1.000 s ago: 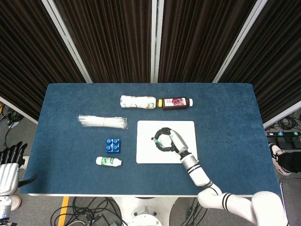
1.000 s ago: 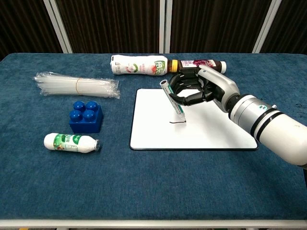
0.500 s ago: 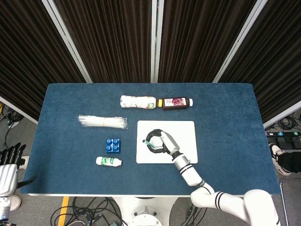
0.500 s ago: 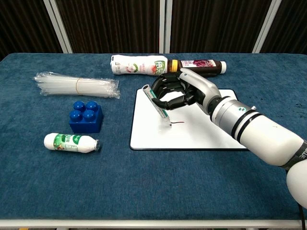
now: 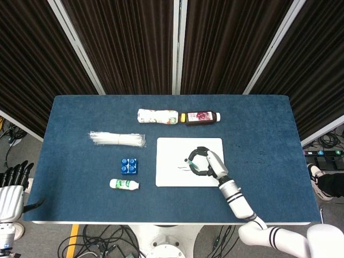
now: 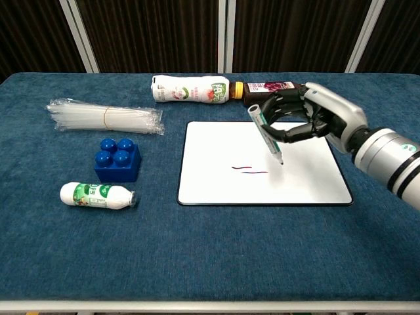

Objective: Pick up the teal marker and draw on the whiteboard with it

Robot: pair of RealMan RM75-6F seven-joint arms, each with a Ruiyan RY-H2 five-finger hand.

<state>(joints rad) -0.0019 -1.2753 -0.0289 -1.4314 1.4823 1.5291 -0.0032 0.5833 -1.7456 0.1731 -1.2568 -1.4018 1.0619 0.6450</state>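
Note:
The whiteboard (image 6: 216, 184) (image 5: 169, 150) lies flat on the blue table, with two short dark strokes (image 6: 248, 170) near its middle. My right hand (image 6: 307, 119) (image 5: 210, 163) hovers over the board's right half and grips the teal marker (image 6: 266, 134) (image 5: 192, 161). The marker is tilted, with its tip pointing down just above the board, right of the strokes. My left hand (image 5: 12, 185) hangs off the table's left edge in the head view, holding nothing, its fingers apart.
Two bottles lie behind the board: a white one (image 6: 190, 88) and a dark one (image 6: 272, 87). A bundle of clear straws (image 6: 105, 117), a blue block (image 6: 118, 159) and a small white bottle (image 6: 97, 195) sit to the left.
My right hand swept left across the board, then back right with the marker. A second stroke now lies under the first, and the tip has lifted off.

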